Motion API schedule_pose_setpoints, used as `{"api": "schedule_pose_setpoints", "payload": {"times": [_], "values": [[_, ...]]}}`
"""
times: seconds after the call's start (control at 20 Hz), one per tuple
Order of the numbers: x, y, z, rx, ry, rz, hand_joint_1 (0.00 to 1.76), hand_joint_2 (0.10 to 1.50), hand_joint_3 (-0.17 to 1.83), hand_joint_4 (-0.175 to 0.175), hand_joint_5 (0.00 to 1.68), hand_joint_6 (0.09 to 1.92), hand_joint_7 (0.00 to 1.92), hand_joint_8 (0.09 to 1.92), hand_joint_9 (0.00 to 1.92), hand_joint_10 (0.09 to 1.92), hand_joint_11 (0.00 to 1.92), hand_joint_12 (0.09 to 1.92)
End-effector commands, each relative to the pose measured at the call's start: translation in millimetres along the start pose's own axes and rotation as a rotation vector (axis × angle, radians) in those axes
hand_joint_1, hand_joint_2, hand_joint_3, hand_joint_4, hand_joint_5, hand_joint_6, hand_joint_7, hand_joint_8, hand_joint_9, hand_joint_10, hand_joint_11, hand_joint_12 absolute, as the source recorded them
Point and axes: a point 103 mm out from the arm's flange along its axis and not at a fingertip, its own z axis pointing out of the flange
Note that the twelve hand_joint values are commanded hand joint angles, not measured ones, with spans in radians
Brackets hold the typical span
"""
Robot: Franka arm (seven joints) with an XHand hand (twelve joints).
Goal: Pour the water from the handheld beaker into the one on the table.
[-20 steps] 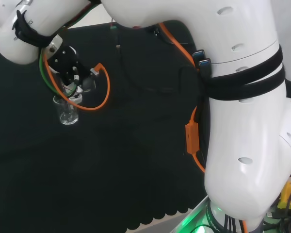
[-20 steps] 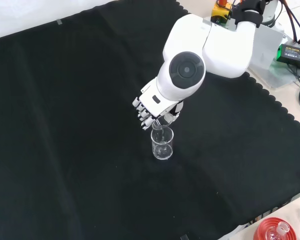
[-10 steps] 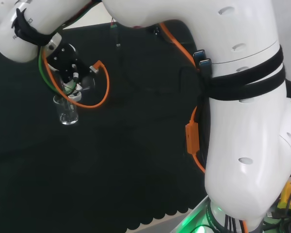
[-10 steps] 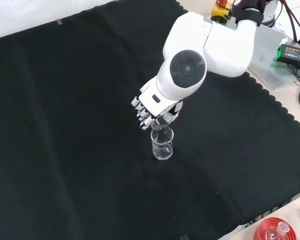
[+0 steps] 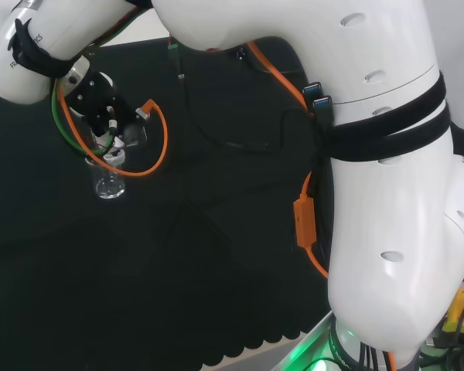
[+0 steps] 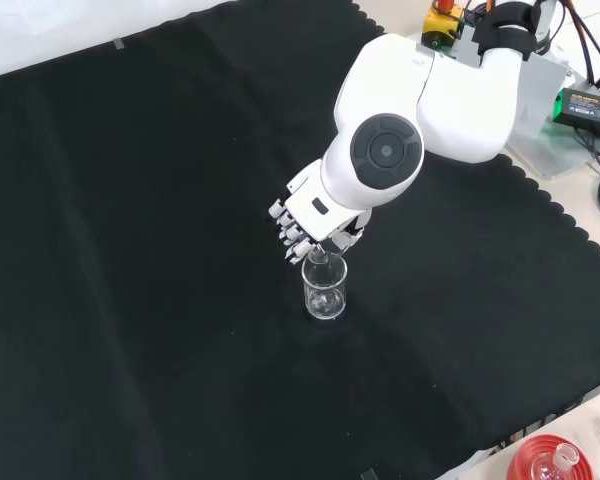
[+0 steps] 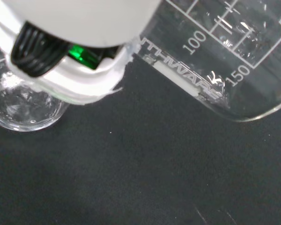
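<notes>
From the front, the hand (image 6: 308,215) is hanging just above the beaker on the table (image 6: 325,288), its fingers (image 6: 292,235) curling downward toward that beaker's rim. The arm's big white link with the round grey cap (image 6: 385,152) is standing before most of the hand, so the palm and thumb are hard to make out. Something clear is showing right at the fingertips over the rim, too faint there to read as a vessel.

The wrist camera is giving the better look: the handheld beaker (image 7: 225,51) is lying steeply tipped, its printed scale running sideways and its base hanging over the black cloth (image 7: 145,178). Its upper part is cut off, and the spot where the fingers are wrapping it is hidden behind a blurred white part of the hand (image 7: 70,42). I am taking the hand to be gripping this beaker, though the grasp itself is not showing. Whether water is running I cannot tell.

Over the arm's shoulder, the standing beaker (image 5: 108,182) is sitting upright on the cloth just below the wrist, with orange cable (image 5: 158,147) looping beside it.
</notes>
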Motion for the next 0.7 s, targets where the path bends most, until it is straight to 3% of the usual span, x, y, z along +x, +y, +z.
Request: {"api": "schedule_pose_setpoints", "payload": {"times": [0.05,0.7], "values": [[-5.6,-0.4,2.2,-0.001,0.024,-0.001,1.18,0.61,0.65,0.058,1.45,0.34,1.71,0.09,1.61,0.09,1.3,0.76],[-0.3,-0.7,-4.2,-0.005,0.016,-0.003,1.18,0.61,0.65,0.059,1.44,0.35,1.71,0.09,1.61,0.09,1.31,0.76]]}}
